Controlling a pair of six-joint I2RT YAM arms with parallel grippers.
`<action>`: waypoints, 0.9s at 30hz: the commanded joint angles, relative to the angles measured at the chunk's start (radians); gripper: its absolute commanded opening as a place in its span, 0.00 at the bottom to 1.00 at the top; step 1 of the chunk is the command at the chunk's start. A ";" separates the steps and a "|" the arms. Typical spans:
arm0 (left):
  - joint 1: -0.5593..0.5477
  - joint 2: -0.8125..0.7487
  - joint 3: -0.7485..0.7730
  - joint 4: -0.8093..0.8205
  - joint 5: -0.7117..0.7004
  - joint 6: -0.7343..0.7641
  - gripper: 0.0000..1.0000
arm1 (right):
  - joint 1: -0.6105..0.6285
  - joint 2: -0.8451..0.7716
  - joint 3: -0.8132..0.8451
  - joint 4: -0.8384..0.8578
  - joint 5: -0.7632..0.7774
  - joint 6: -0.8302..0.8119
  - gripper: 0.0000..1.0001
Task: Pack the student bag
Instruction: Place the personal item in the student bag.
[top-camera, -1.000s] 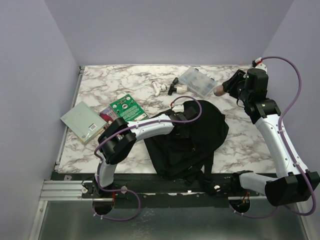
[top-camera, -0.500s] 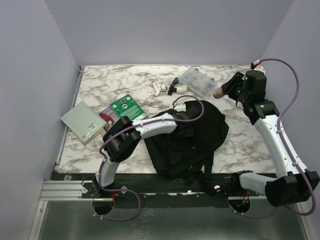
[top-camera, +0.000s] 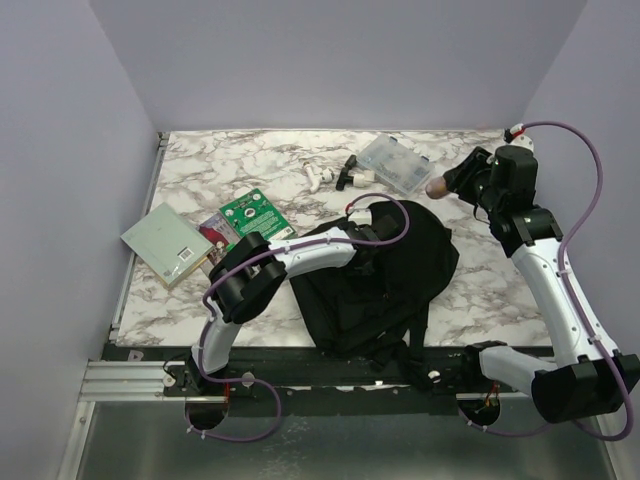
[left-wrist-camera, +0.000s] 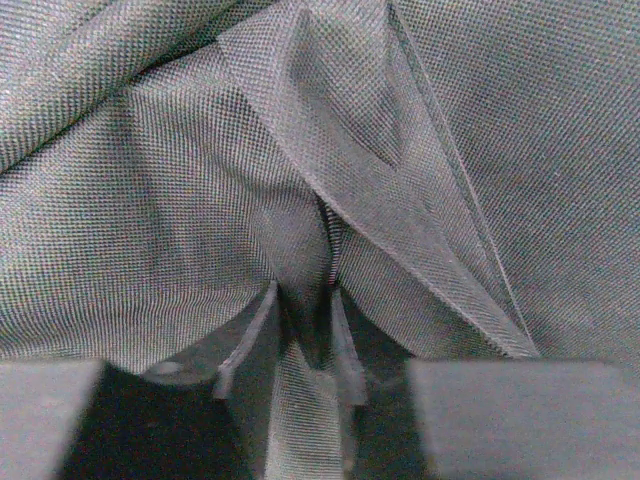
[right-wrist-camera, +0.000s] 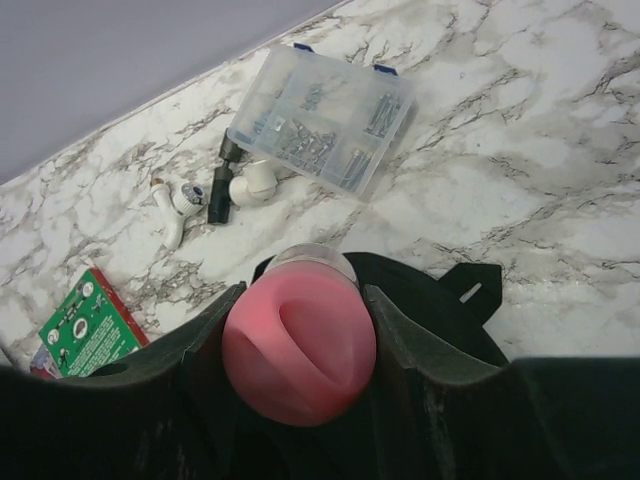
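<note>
Because the student bag (top-camera: 385, 270) lies right under our left pincer (left-wrist-camera: 303, 310), we start there. A second ago this pincer stood much wider. Now it has come in on a fold of the black cloth, and the fold sits pinched between its two fingers. We think this means we are getting hold of the bag so its mouth can be pulled open. We see no opening yet, so nothing can go in.

Our right pincer (top-camera: 443, 184) has kept its hold: it is closed around a pink round thing (right-wrist-camera: 298, 345). The arm has shifted a bit, but the pink thing hangs in much the same spot, near the bag's far edge.

Farther ahead of the right pincer lie a clear box (right-wrist-camera: 320, 120), some small white bits (right-wrist-camera: 175, 205) and a green card (right-wrist-camera: 85, 325), all apart from the bag.

The bench (top-camera: 480, 290) is bare below the right arm, beside the bag, so we have room to swing in. The side wall (top-camera: 600, 80) is close behind that arm. The bag's straps reach the near edge of the bench, so a hard pull toward us may drag it off.
</note>
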 joint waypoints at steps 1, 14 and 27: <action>-0.004 -0.030 -0.003 0.051 -0.024 0.073 0.21 | -0.002 -0.021 -0.001 0.031 -0.055 0.006 0.01; 0.008 -0.422 -0.330 0.450 0.085 0.165 0.00 | 0.010 0.061 -0.144 -0.006 -0.655 0.054 0.01; 0.016 -0.515 -0.424 0.625 0.208 0.234 0.00 | 0.350 0.223 -0.209 -0.150 -0.485 -0.040 0.01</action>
